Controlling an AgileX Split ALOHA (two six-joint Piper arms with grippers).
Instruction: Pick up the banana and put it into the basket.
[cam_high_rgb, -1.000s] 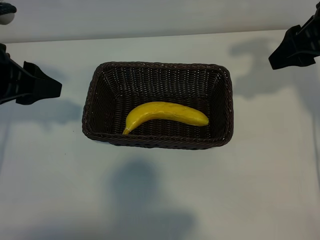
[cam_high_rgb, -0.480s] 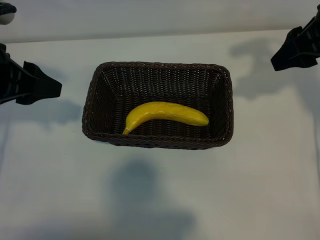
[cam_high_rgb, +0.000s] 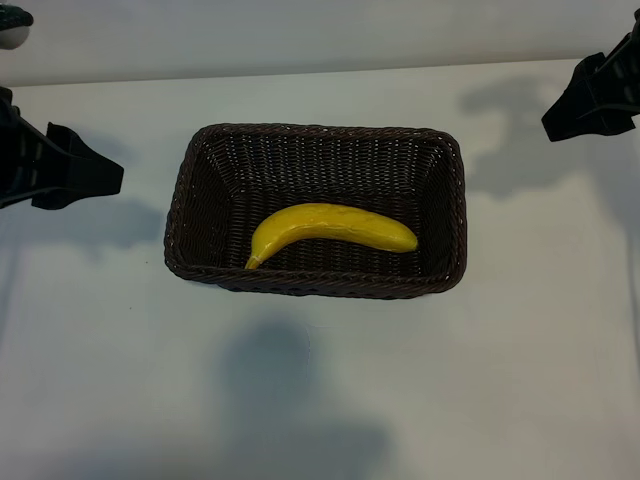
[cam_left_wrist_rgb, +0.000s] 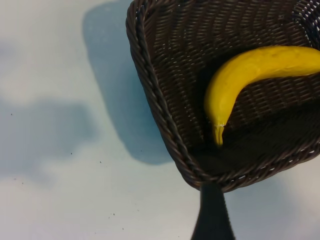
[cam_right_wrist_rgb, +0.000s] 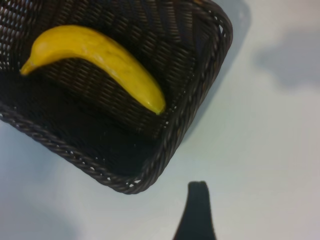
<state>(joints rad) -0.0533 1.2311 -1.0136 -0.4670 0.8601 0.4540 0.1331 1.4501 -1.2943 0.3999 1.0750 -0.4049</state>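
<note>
Banana: curved bright yellow banana (cam_high_rgb: 330, 230) lies inside the basket, frame centre.
Basket: rectangular dark brown wicker basket (cam_high_rgb: 190, 180) on white table (cam_high_rgb: 320, 390).
Left gripper (cam_high_rgb: 85, 175): left edge, fingers apart, empty.
Right gripper (cam_high_rgb: 585, 100): upper right, fingers apart, empty.

A pale, whitish counter (cam_high_rgb: 320, 400) is filling nearly the whole exterior view, lying flat and bare toward the near edge. Soft grey shadows (cam_high_rgb: 290, 400) are falling across it, one broad patch sitting near the front middle, another lying at the left side and a third spreading at the far right corner. Behind the counter a plain light wall (cam_high_rgb: 320, 30) is running along the far edge, and a few tiny dark specks (cam_left_wrist_rgb: 100, 162) are showing on the surface in the left wrist view.
</note>
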